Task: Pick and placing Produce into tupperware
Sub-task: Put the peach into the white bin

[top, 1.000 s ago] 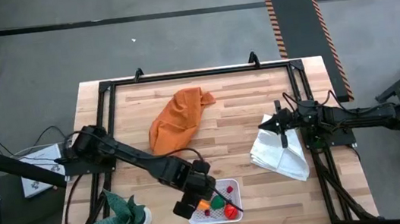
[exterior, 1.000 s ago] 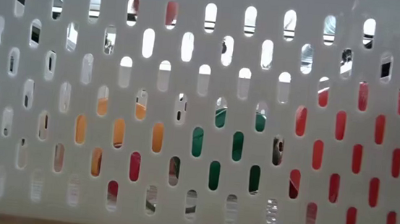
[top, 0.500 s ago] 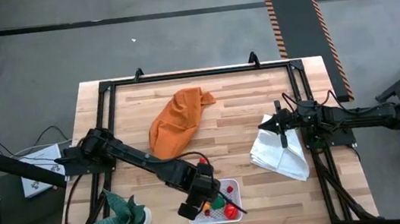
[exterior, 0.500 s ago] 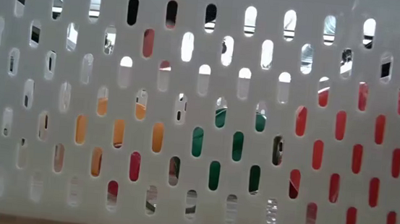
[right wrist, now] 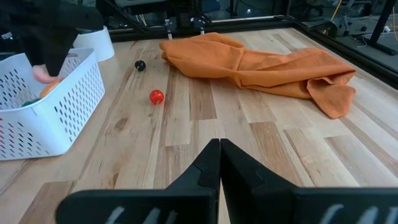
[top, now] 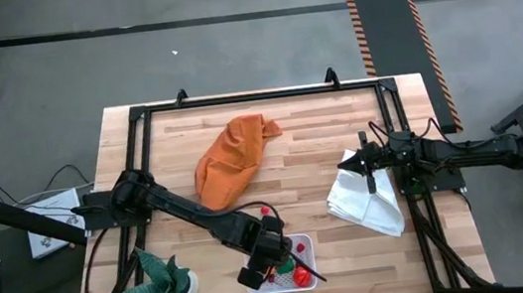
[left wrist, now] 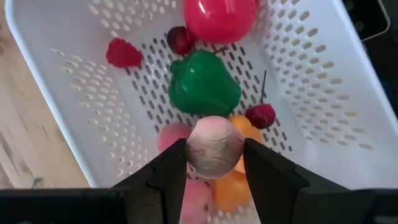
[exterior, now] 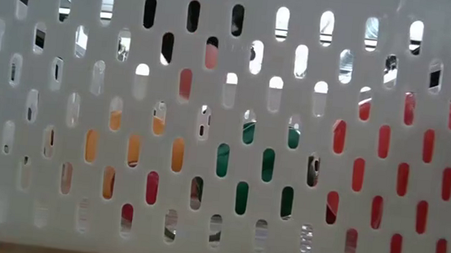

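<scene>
Produce pieces mostly sit inside the tupperware (top: 278, 265), a white slotted basket at the near edge of the table (top: 300, 132), roughly centre. Going left to right in the high view: a small green potted plant (top: 165, 279) stands at the near-left corner. Left arm reaches diagonally from the left side across to the basket; left gripper (top: 267, 256) hangs over the basket's left part. In the left wrist view the left gripper (left wrist: 214, 163) has its fingers (left wrist: 168, 174) clamped on both sides of a round pinkish ball (left wrist: 214, 147), held above the basket floor. Under it in the basket: green pepper (left wrist: 204, 84), big red piece (left wrist: 221, 17), red raspberry-like piece (left wrist: 124, 54), dark cherry (left wrist: 181, 40), second cherry with stem (left wrist: 261, 114), orange piece (left wrist: 239, 180) and pink pieces (left wrist: 175, 135) partly hidden by the ball.

Low view is filled by the basket wall (exterior: 47, 111); orange, green and red shapes show through its slots.

Orange cloth (top: 233, 155) lies bunched at table centre-far, apart from the basket. Two loose pieces lie on the wood between cloth and basket: small red ball (right wrist: 156, 96) and a black ball (right wrist: 140, 65), near each other, not touching.

White folded cloth (top: 366, 198) lies on the right side. Right arm waits at the right edge, right gripper (top: 368, 163) over the cloth's far end; in the right wrist view its fingers (right wrist: 208, 165) are pressed together, nothing between.
</scene>
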Action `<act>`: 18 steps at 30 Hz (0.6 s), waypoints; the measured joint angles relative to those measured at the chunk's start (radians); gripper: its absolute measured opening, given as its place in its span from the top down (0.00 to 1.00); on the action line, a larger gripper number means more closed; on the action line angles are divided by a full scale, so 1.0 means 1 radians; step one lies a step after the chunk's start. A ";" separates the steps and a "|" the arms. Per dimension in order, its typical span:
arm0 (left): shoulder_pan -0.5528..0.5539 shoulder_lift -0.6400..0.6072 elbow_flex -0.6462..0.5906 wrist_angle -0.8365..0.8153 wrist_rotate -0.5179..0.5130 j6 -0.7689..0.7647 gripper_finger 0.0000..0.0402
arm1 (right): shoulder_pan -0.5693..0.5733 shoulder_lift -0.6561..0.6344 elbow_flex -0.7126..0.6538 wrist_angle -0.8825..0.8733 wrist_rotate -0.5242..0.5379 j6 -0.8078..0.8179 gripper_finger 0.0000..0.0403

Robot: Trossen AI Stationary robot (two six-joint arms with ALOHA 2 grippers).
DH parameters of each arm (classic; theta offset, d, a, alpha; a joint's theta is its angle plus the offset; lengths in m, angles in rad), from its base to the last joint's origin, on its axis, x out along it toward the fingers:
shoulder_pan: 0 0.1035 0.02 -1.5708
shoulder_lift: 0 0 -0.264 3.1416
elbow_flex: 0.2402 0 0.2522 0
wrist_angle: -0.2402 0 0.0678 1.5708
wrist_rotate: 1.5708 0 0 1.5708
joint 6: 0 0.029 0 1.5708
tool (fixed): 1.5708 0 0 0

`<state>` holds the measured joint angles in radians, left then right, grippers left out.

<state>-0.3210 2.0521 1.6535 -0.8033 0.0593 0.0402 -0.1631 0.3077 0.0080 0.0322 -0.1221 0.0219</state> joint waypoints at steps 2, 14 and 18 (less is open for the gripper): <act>0.000 -0.001 0.000 0.003 0.000 0.000 0.65 | 0.000 0.000 0.000 0.000 0.000 0.000 1.00; 0.000 0.008 0.000 0.017 0.008 0.008 0.64 | 0.000 0.000 0.000 0.000 0.000 0.000 1.00; 0.000 0.008 0.000 0.017 0.012 0.008 0.64 | 0.000 0.000 0.000 0.000 0.000 0.000 1.00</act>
<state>-0.3210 2.0598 1.6533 -0.7860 0.0713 0.0479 -0.1635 0.3077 0.0080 0.0322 -0.1220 0.0221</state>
